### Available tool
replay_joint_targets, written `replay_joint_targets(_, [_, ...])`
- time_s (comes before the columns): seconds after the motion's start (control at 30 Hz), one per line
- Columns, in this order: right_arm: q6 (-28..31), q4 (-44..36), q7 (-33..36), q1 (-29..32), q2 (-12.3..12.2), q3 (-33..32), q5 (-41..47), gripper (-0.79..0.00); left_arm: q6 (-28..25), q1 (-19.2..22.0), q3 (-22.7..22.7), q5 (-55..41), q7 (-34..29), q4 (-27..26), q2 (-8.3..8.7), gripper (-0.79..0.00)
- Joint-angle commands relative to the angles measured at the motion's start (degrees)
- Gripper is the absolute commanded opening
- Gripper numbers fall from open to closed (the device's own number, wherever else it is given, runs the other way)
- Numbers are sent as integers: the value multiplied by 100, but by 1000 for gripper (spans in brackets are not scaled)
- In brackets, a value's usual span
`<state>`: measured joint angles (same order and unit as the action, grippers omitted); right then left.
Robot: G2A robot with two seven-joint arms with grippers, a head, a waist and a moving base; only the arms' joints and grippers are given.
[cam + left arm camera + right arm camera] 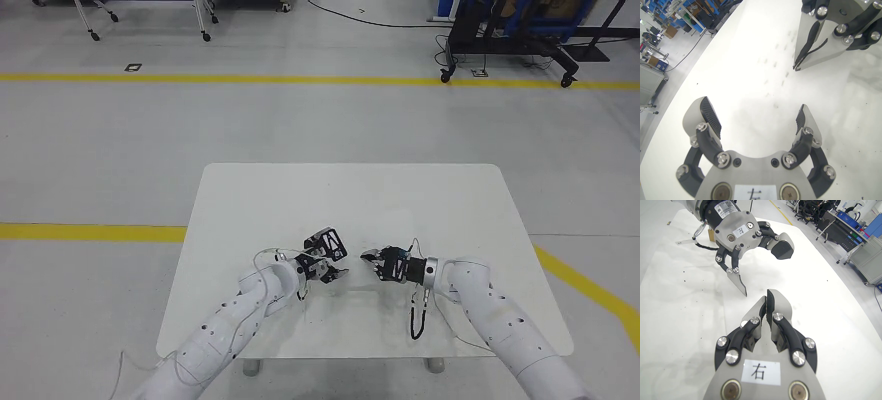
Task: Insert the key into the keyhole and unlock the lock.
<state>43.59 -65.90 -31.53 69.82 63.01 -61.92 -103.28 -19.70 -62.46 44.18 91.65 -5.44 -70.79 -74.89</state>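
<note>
A brass padlock (710, 235) lies on the white table (440, 200), mostly hidden behind my left wrist. My left gripper (757, 117) hovers low over the table's front middle and is open, with nothing between its ribbed pads (710, 117). In the top view the left gripper (338, 258) faces my right gripper (366, 257) across a small gap. The right gripper (766, 294) is shut, pads pressed together, and I see nothing held in it. Its tips (796, 67) hover above the table surface. I cannot make out a key for certain.
A small dark item (668, 223) lies near the table's edge beyond the left arm; what it is I cannot tell. A white tag (682, 242) hangs from the left arm's cable. Dark specks dot the table. Carts and desks stand on the floor around.
</note>
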Motion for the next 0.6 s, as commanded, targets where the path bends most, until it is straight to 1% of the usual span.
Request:
replay_joint_targets(0.0, [0,0,0,0,0,0,0,-785,43,19,-16,3,-8,49,-19,0])
replay_joint_targets(0.27, [0,0,0,0,0,0,0,-785,55,47,-74,173,-5,163,-56,0])
replay_joint_targets(0.37, [0,0,0,0,0,0,0,-785,211,58,3,188,58,68,-59,0])
replay_joint_targets(0.47, [0,0,0,0,0,0,0,-785,450,16,175,164,77,-148,-36,0])
replay_joint_targets(0.57, [0,0,0,0,0,0,0,-785,450,16,175,164,77,-148,-36,0])
